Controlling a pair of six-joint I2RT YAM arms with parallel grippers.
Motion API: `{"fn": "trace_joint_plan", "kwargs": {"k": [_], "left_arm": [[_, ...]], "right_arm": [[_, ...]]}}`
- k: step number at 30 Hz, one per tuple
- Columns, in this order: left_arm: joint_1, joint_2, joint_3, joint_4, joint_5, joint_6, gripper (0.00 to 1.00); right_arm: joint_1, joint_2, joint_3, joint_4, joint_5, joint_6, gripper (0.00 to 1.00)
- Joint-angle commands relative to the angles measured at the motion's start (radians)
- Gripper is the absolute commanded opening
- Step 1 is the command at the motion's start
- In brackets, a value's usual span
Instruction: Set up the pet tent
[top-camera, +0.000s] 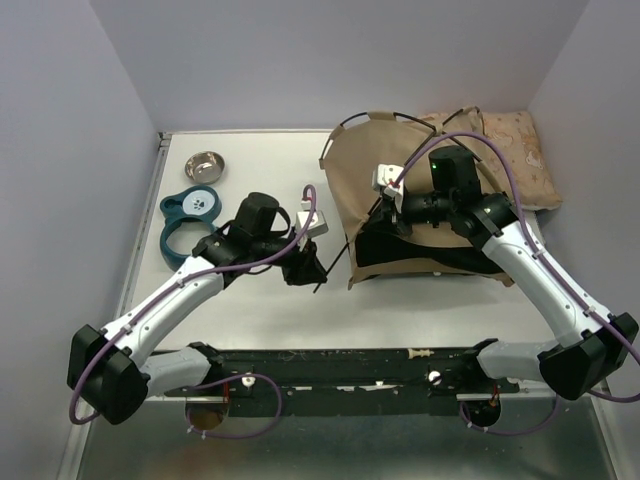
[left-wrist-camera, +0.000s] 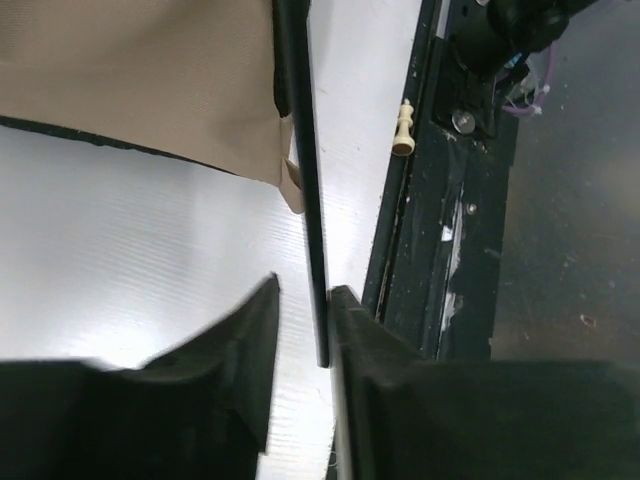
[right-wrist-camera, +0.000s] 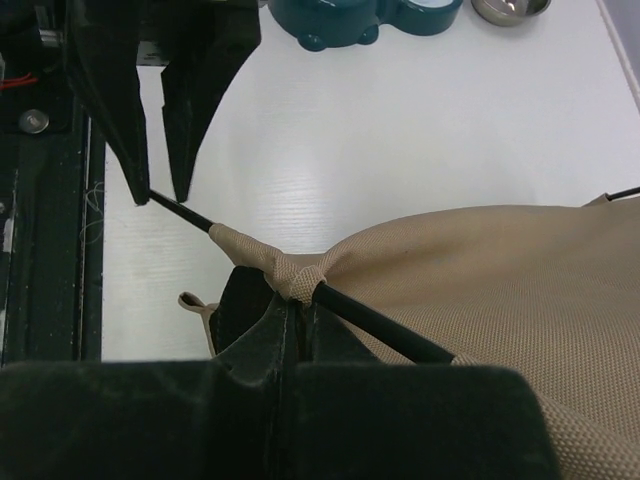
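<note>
The pet tent (top-camera: 400, 190) lies as a tan fabric heap with thin black poles at the right back of the table. In the right wrist view my right gripper (right-wrist-camera: 297, 305) is shut on the tent's fabric (right-wrist-camera: 500, 270), pinching it where a black pole (right-wrist-camera: 380, 325) passes through a sleeve loop. That pole's free end sticks out toward my left gripper (top-camera: 305, 268). In the left wrist view the left gripper (left-wrist-camera: 303, 300) is open, and the pole (left-wrist-camera: 305, 180) ends between its fingers, close against the right finger (left-wrist-camera: 350, 330).
A steel bowl (top-camera: 204, 165) and a teal ring-shaped item (top-camera: 190, 222) sit at the left back. A pink patterned cushion (top-camera: 520, 150) lies behind the tent by the right wall. A small cream pawn-like piece (left-wrist-camera: 403, 128) rests on the black rail at the near edge.
</note>
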Motion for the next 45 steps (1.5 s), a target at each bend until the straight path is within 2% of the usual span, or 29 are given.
{"fn": "trace_joint_plan", "kwargs": {"k": [1, 3, 4, 5, 7, 9, 11, 13, 16, 21, 23, 25, 30, 32, 35, 37, 41, 45], "left_arm": [[-0.029, 0.022, -0.01, 0.046, 0.091, -0.001, 0.24], [-0.036, 0.033, -0.008, 0.063, 0.114, -0.007, 0.04], [-0.039, 0.038, -0.005, 0.075, 0.125, -0.016, 0.0], [-0.041, 0.038, -0.005, 0.107, 0.135, -0.043, 0.0], [-0.038, 0.044, -0.014, 0.193, 0.134, -0.141, 0.0], [-0.039, 0.048, -0.028, 0.274, 0.122, -0.259, 0.0], [-0.039, 0.048, -0.062, 0.385, 0.096, -0.382, 0.0], [-0.039, 0.045, -0.094, 0.48, 0.068, -0.491, 0.0], [-0.041, 0.044, -0.122, 0.597, 0.041, -0.637, 0.0], [-0.042, 0.067, -0.084, 0.687, 0.01, -0.761, 0.0], [-0.042, 0.076, -0.059, 0.713, 0.001, -0.806, 0.0], [-0.042, 0.09, -0.039, 0.748, -0.004, -0.868, 0.0], [-0.055, 0.117, 0.004, 0.825, -0.009, -0.999, 0.0], [-0.058, 0.119, 0.015, 0.83, -0.01, -1.021, 0.0], [-0.061, 0.114, 0.032, 0.796, -0.007, -1.008, 0.0], [-0.061, 0.113, 0.036, 0.792, -0.004, -1.013, 0.0], [-0.062, 0.119, 0.036, 0.831, -0.007, -1.068, 0.0], [-0.062, 0.133, 0.041, 0.871, -0.009, -1.11, 0.0]], "right_arm": [[-0.008, -0.016, 0.04, -0.007, -0.029, 0.013, 0.01], [-0.008, -0.015, 0.042, 0.001, -0.032, 0.019, 0.01], [-0.008, -0.01, 0.042, 0.005, -0.038, 0.022, 0.01], [-0.008, -0.006, 0.042, 0.008, -0.044, 0.027, 0.01], [-0.008, 0.01, 0.062, -0.024, -0.052, 0.032, 0.09], [-0.008, 0.0, 0.065, -0.038, -0.029, 0.084, 0.32], [-0.008, -0.047, 0.045, -0.071, 0.005, 0.102, 0.63], [-0.008, -0.122, 0.001, -0.082, 0.075, 0.142, 0.88], [-0.011, -0.258, -0.084, -0.096, 0.164, 0.141, 0.96], [-0.011, -0.45, -0.168, -0.166, 0.206, 0.079, 0.98], [-0.011, -0.533, -0.252, -0.154, 0.206, -0.012, 0.95], [-0.011, -0.631, -0.384, -0.026, 0.25, -0.02, 0.95], [-0.013, -0.822, -0.691, 0.328, 0.229, -0.14, 0.93], [-0.011, -0.826, -0.761, 0.457, 0.22, -0.198, 0.93], [-0.011, -0.79, -0.791, 0.545, 0.215, -0.305, 0.92], [-0.011, -0.773, -0.799, 0.6, 0.24, -0.321, 0.87], [-0.01, -0.768, -0.818, 0.691, 0.277, -0.306, 0.7], [-0.01, -0.788, -0.849, 0.725, 0.268, -0.307, 0.64]]}}
